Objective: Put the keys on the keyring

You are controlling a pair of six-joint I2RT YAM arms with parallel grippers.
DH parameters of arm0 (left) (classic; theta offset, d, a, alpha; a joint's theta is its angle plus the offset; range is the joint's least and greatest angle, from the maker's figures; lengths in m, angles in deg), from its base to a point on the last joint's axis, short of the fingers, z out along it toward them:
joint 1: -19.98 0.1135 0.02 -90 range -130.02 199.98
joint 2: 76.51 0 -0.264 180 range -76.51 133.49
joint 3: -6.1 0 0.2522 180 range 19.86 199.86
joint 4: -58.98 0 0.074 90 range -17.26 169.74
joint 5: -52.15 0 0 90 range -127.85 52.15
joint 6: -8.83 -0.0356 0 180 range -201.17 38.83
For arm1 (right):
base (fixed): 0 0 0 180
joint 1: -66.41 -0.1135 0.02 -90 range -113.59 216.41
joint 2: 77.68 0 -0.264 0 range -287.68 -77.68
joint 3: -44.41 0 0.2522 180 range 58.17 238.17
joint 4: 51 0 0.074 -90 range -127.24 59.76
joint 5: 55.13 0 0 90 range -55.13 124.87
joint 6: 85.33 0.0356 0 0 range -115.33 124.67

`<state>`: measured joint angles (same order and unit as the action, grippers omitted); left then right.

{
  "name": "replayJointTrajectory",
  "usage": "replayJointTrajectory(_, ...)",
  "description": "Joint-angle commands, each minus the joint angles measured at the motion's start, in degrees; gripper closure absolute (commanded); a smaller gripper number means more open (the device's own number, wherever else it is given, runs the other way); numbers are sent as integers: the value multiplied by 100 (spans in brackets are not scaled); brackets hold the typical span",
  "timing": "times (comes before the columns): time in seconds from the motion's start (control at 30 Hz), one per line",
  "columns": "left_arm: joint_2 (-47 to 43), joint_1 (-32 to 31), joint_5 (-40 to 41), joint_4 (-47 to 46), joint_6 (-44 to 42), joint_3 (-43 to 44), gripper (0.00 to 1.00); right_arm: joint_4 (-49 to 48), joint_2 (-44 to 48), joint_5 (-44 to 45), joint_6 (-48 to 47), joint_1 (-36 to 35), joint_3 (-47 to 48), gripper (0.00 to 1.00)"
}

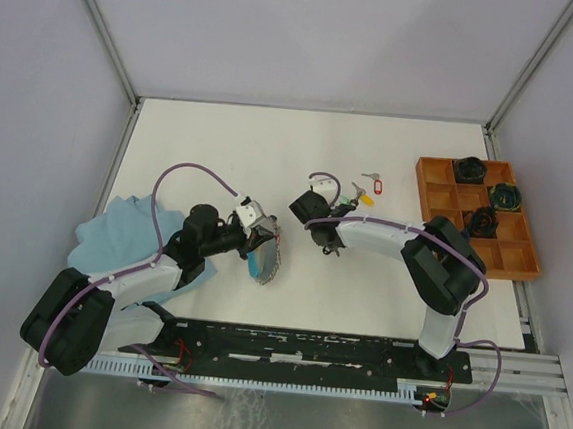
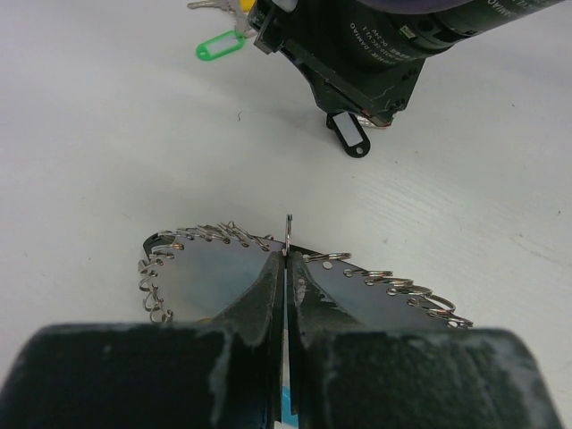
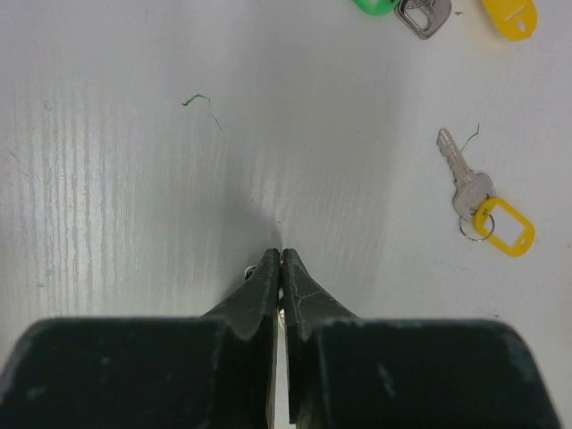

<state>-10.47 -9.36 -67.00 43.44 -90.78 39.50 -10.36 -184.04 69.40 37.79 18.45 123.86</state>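
My left gripper [image 1: 261,238] [image 2: 286,257] is shut on the thin wire of the keyring [image 1: 270,261] [image 2: 288,225], a grey loop strung with several small split rings, its blue sleeve [image 1: 253,265] below the jaws. My right gripper [image 1: 331,245] [image 3: 282,255] is shut just above the table, right of the keyring. A black-tagged key [image 2: 349,136] hangs from its fingertips and a bit of metal shows between them. Loose keys lie beyond: a green tag [image 2: 219,45], a yellow-tagged key [image 3: 487,214] and a red-tagged key.
An orange compartment tray [image 1: 516,261] with dark coiled bundles [image 1: 482,221] stands at the right. A blue cloth [image 1: 114,230] lies under the left arm at the left. White walls close in the table's back and sides.
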Motion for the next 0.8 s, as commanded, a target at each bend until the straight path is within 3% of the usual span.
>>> replayJointTrajectory(0.0,-118,-1,-171,-498,90,145,97,5,295,100,-3,-20,-31,91)
replayJointTrajectory(0.4,-118,-6,-179,-480,95,146,97,-10,242,45,29,-20,-108,87)
replayJointTrajectory(0.77,-109,-5,-188,-472,91,154,97,-75,255,-48,12,-24,-181,92)
